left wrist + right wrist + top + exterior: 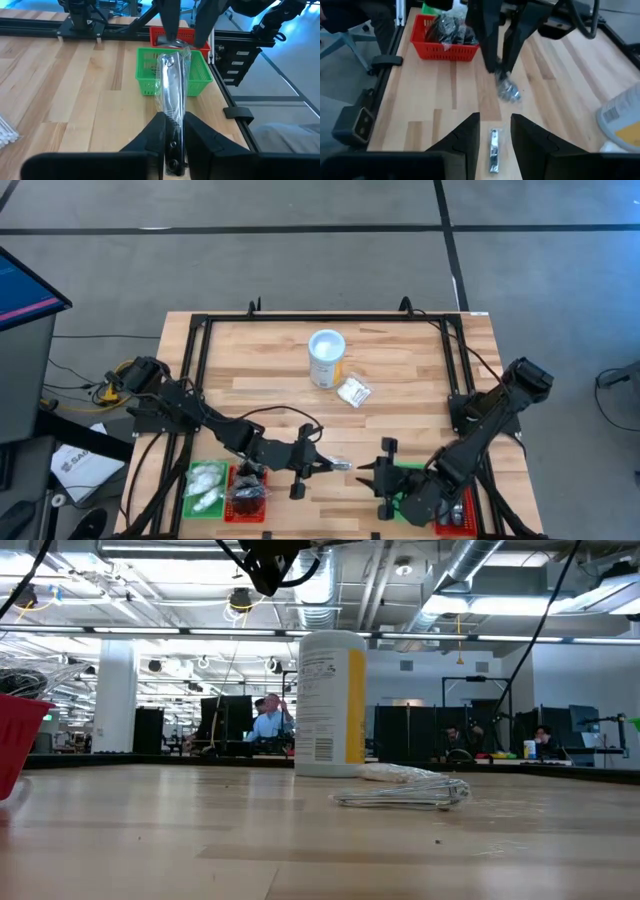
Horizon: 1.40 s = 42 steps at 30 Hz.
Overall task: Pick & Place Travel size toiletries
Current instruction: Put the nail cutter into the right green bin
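My left gripper (318,463) (172,117) hovers over the table's near middle, shut on a clear-wrapped dark oblong toiletry (171,85) (338,465). My right gripper (372,472) (495,120) faces it from the right, open. Another small wrapped dark piece (493,150) lies flat on the wood between and below the right gripper's fingers, untouched. A white wrapped packet (353,391) (400,790) lies on the table next to the white tub with a yellow label (326,358) (332,705). More packets fill the left green tray (205,488) and left red tray (248,492) (445,35). My left gripper pinches the wrapped oblong piece between its two fingers at its near end (173,131). The fingers lie along the piece, coming level from the table's left. The piece is lifted clear and sticks out past the fingertips toward the right gripper, its wrapper end (507,90) crumpled.
A green tray (172,72) (410,480) and a red tray (172,35) (455,510) stand at the near right, behind my right gripper. A black frame rail (330,317) runs round the table. Bare wood lies in the middle, between the tub and the grippers.
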### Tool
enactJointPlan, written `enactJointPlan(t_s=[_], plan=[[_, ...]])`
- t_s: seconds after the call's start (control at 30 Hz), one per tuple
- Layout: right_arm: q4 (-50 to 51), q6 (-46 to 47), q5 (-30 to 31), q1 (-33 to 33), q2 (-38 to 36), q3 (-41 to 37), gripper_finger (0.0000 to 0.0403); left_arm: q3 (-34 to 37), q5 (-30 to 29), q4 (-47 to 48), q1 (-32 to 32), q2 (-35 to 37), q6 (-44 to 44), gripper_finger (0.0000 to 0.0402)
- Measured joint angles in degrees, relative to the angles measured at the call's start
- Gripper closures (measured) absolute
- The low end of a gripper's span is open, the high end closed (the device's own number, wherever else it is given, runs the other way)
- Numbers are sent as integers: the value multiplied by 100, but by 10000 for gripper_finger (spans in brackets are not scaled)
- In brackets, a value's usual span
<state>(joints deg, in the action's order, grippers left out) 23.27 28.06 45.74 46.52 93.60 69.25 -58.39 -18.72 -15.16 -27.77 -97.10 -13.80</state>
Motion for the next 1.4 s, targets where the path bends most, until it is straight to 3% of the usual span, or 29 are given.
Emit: enactJointPlan(t_s=[0.43,0.97,1.4], plan=[[-54,-322,-81,-171,-2,0,297,0,68,-6,0,0,2,364],[-521,-978,-85,-459,15,0,188,0,72,-246,1,-2,4,359],[-579,-1069,-111,-457,20,0,189,0,74,-511,91,-2,48,362]])
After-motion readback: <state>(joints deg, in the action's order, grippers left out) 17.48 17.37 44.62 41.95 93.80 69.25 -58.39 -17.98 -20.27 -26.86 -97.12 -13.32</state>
